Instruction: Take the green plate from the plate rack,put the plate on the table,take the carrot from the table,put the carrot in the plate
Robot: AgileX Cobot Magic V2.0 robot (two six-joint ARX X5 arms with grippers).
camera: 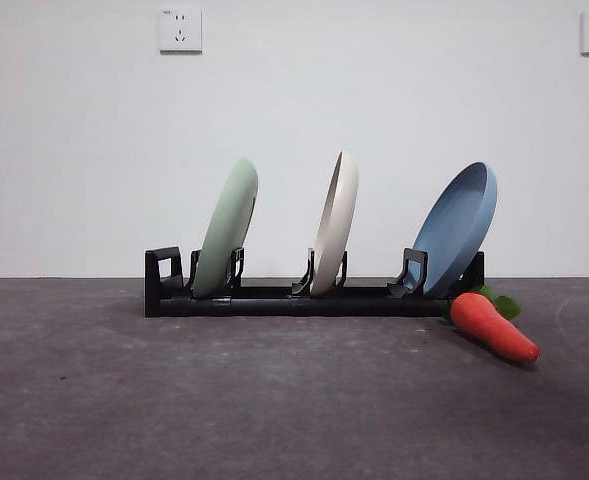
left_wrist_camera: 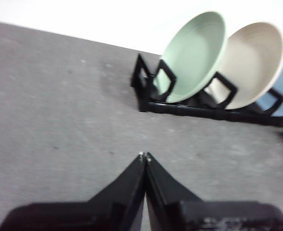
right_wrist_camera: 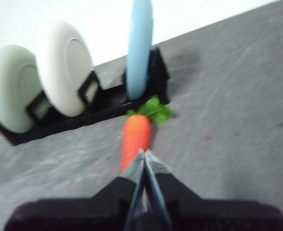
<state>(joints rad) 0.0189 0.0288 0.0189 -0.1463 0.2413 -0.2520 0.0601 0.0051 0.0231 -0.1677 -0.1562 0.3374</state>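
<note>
Currently green plate (camera: 226,228) is leaning in the rack (camera: 304,298), end slot farthest from the carrot (camera: 493,326). Both pincers (left_wrist_camera: 144,156) (right_wrist_camera: 144,152) are closed, empty. Risk: lifting askew is snagging prongs, dragging the rack.

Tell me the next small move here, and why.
Probably open the left gripper and move it toward the green plate. That plate stands in the end slot of the plate rack, nearest that gripper, which is shut and holds nothing. The carrot lies on the table for later; the right gripper can wait.
</note>
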